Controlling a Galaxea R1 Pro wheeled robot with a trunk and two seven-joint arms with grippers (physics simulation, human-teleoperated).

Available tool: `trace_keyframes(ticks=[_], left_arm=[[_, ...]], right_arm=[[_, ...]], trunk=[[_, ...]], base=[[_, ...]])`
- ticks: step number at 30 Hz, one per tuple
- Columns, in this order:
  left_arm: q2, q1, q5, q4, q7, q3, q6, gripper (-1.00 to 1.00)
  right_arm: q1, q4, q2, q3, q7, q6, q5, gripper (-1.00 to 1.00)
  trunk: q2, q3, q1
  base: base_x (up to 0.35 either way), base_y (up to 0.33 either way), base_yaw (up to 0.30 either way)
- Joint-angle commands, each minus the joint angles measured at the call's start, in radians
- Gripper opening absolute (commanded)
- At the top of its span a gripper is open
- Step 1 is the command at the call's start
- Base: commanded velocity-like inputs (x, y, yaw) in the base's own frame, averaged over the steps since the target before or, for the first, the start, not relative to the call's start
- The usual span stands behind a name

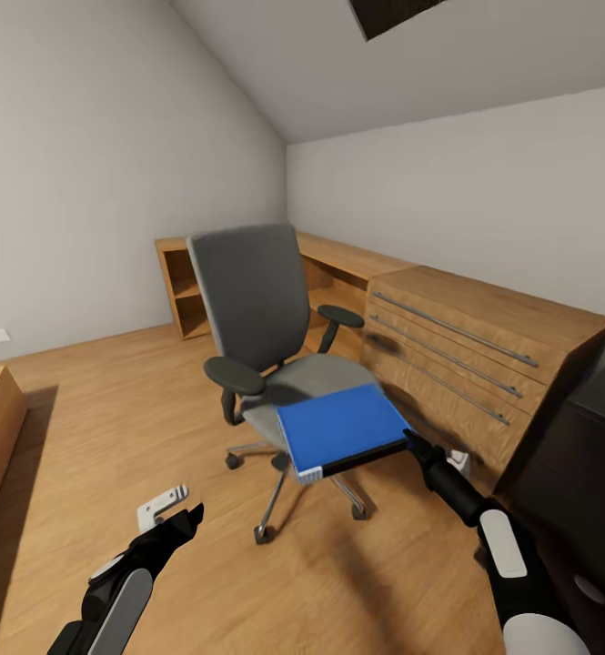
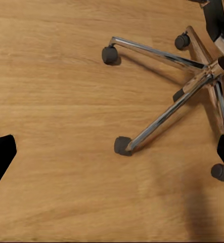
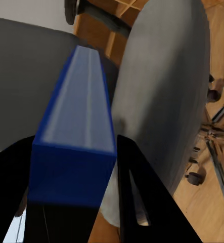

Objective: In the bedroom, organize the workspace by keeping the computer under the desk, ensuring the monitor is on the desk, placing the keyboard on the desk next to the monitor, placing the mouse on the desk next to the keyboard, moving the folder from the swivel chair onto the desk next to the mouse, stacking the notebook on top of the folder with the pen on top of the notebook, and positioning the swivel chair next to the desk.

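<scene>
**Folder in our right grip, lifted at the chair seat**

We are on the folder step: taking it from the swivel chair (image 1: 266, 318) toward the desk. Our right gripper (image 1: 411, 443) is clamped on the near right corner of the folder (image 1: 338, 426), and in the right wrist view the blue slab (image 3: 74, 152) sits squarely between the two dark fingers (image 3: 142, 202), running straight out ahead of them over the grey seat (image 3: 162, 91). From the head view the folder appears to hang off the seat's front edge, tilted; whether its far end touches the cushion we cannot tell for sure.

Our left gripper (image 1: 170, 518) hangs low, well apart from the folder, its fingers spread with nothing between them. Ahead of those fingers lies bare wood floor (image 2: 56, 76) and the chair's chrome star base (image 2: 167, 111) with its casters.

Next, we judge, the folder must come clear of the seat and armrest (image 1: 341, 316), then swing to our right, where a dark drawer unit (image 1: 584, 473) sits beyond the wooden cabinet (image 1: 484, 346). A one-corner hold may let the folder droop, so we should move slowly and keep it level.
</scene>
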Motion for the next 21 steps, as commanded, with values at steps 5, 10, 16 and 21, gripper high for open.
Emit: trace_keyframes(ticks=[5, 10, 16, 21], left_arm=[[0.001, -0.001, 0.010, -0.002, 0.010, -0.002, 0.001, 1.00], [0.001, -0.001, 0.011, -0.002, 0.010, -0.002, 0.001, 1.00], [0.001, -0.001, 0.012, -0.002, 0.011, -0.002, 0.001, 1.00], [0.001, -0.001, 0.012, -0.002, 0.011, -0.003, 0.001, 1.00]], right_arm=[[-0.001, -0.002, -0.010, -0.004, 0.001, -0.026, -0.002, -1.00], [-0.001, -0.034, -0.014, -0.004, 0.001, -0.036, -0.001, -1.00], [-0.001, -0.092, -0.026, -0.018, 0.016, -0.036, -0.004, -1.00], [-0.001, -0.116, -0.038, -0.033, 0.033, -0.030, -0.005, -1.00]], trunk=[[0.035, 0.015, -0.020], [0.070, 0.030, -0.039], [0.112, 0.049, -0.062], [0.147, 0.065, -0.081]], base=[[-0.292, -0.087, 0.000], [-0.083, -0.026, 0.000], [-0.016, -0.005, 0.000], [-0.003, -0.001, 0.000]])
